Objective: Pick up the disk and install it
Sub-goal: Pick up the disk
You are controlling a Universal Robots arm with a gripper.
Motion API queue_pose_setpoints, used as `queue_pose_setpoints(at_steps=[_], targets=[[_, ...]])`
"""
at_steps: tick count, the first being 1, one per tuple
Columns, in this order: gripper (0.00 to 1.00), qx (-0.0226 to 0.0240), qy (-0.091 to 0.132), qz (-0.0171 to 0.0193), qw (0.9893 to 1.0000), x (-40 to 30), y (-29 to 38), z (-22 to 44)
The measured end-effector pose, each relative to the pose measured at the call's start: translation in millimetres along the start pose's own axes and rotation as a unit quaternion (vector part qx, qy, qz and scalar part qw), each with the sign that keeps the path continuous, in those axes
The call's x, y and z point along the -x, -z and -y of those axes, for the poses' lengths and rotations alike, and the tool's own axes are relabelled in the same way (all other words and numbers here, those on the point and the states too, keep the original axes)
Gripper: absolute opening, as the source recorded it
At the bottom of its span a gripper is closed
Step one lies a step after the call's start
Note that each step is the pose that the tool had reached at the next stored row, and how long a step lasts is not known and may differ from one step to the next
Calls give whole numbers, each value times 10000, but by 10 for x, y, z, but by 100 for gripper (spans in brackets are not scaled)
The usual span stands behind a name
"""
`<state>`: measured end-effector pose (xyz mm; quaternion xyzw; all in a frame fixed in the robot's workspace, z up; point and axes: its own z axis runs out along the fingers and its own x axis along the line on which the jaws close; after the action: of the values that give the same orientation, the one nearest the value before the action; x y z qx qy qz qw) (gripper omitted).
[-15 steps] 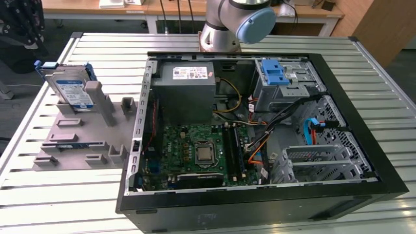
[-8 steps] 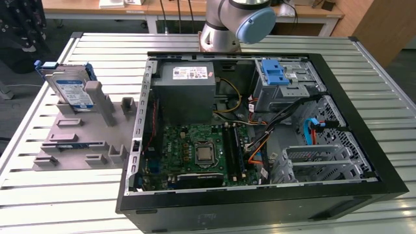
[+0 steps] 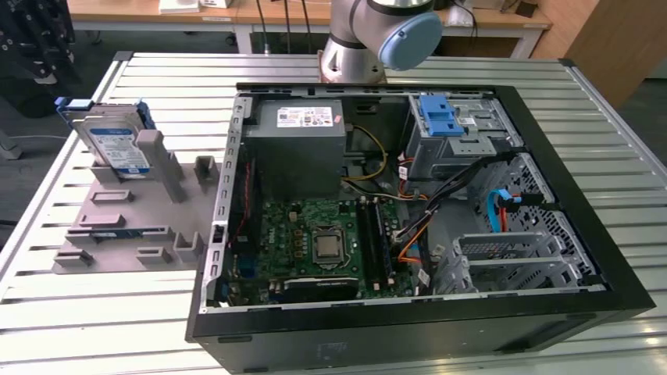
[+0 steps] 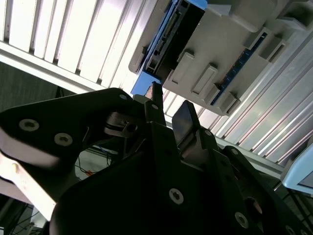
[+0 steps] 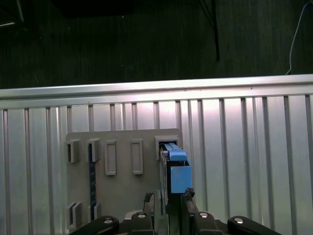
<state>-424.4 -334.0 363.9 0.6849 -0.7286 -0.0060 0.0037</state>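
- One disk [image 3: 109, 139] stands on edge in a grey holder [image 3: 130, 226], to the exterior view's left of the open computer case [image 3: 396, 336]. A blue carrier frame runs along the disk's edges.
- Holder and case sit just beside each other on the slatted metal counter [image 3: 604, 117].
- In the first wrist view the end effector [image 5: 168, 198] hangs apart from the disk, roughly in line with its narrow blue-framed edge.
- In the second wrist view its fingers [image 4: 187, 120] stand spread with nothing between them, so the end effector is open and holds nothing.
- At the top of the exterior view the arm [image 3: 370, 35] rises beyond the case, above the counter.
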Motion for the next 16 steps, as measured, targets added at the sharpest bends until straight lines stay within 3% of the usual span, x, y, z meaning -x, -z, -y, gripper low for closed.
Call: queue_pose_setpoints(at_steps=[12, 16], targets=[[36, 0, 16, 0, 10000, 0, 0, 0], [36, 1, 188, -3, 9998, 0, -3, -1]])
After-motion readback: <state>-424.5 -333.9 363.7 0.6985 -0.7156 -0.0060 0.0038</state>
